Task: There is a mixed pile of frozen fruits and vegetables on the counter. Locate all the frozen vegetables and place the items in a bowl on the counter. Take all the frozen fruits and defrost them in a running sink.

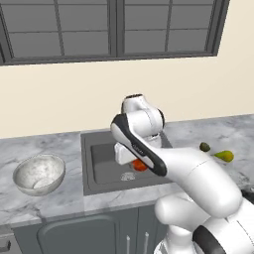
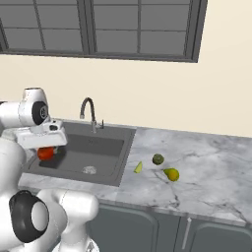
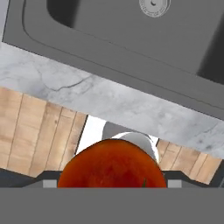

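I've got the two-finger gripper (image 2: 46, 151) spread wide and clamped on the small round red tomato-like item (image 3: 112, 162), which fills the space between the jaws, held up over the front part of the dark grey square sink (image 1: 101, 171). Grey-white marbled stone bowl (image 1: 38, 174) sits on the veined marble counter (image 2: 206, 172) left of the sink. Pale yellow-green wedge (image 2: 139, 168), dark olive-green ball (image 2: 158, 159) and yellow-green pear-shaped fruit (image 2: 172, 174) lie close together right of the sink.

red tomato (image 2: 45, 153) held over sink (image 2: 106, 145), three items on counter (image 2: 206, 167)
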Controlling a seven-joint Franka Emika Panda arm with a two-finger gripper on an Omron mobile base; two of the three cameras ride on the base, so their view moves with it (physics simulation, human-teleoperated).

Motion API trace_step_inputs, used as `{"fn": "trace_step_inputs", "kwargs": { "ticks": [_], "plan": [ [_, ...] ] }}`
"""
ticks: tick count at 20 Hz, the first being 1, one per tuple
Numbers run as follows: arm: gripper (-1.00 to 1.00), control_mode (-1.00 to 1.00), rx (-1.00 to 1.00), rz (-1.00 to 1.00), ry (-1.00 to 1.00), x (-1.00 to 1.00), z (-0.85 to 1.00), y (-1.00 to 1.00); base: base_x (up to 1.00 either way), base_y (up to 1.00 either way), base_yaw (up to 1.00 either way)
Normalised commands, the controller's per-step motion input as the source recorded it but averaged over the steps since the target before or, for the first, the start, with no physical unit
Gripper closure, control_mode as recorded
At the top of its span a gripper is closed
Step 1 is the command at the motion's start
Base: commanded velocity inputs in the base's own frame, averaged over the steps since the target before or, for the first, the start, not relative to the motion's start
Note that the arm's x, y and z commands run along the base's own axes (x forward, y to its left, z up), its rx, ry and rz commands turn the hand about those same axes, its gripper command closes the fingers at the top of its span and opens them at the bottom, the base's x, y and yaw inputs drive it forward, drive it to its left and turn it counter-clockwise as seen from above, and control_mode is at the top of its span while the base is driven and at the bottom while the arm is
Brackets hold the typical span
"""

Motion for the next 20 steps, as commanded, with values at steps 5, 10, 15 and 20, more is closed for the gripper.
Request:
{"fn": "trace_step_inputs", "kwargs": {
  "ticks": [5, 10, 15, 20],
  "plan": [
    [1.0, -1.0, 0.05, 0.18, -0.14, 0.14, -0.07, 0.75, 0.0, 0.0, 0.0],
    [1.0, -1.0, 0.04, 0.12, -0.14, 0.44, 0.1, 0.74, 0.0, 0.0, 0.0],
    [1.0, -1.0, 0.02, 0.15, 0.03, 0.33, 0.21, 0.78, 0.0, 0.0, 0.0],
    [1.0, -1.0, 0.0, 0.11, 0.0, 0.33, 0.0, 0.92, 0.0, 0.0, 0.0]
  ]
}}
